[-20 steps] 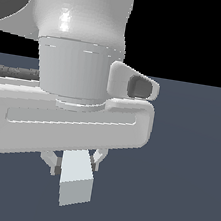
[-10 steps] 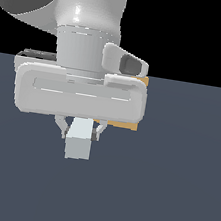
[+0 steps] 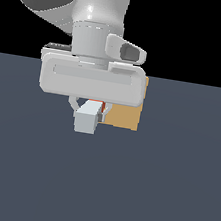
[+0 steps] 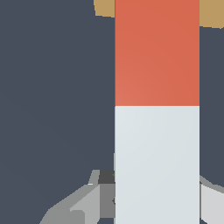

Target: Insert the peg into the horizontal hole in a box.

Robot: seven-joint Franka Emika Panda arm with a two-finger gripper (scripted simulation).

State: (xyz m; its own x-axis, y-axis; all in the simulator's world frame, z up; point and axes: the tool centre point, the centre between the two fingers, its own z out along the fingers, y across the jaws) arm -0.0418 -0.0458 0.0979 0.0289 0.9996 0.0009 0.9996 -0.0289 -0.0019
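Claw [image 3: 88,110]: closed on the peg, one finger on each side of the bar's pale grey half; the fingers [image 4: 85,203] show only partly beside the bar in the wrist view.
Peg [image 3: 87,117]: held level off the table, its pale grey square end facing the exterior camera, a sliver of the red-orange half showing behind it. In the wrist view the bar [image 4: 156,109] runs from the claw, grey half first, then red-orange, toward the box.
Box [image 3: 124,116]: tan block behind the claw, toward the exterior view's right, partly hidden by the hand. In the wrist view, tan corners [image 4: 104,7] show either side of the red-orange end.
Hole: not visible.
Table [image 3: 170,193]: flat dark blue-grey surface.
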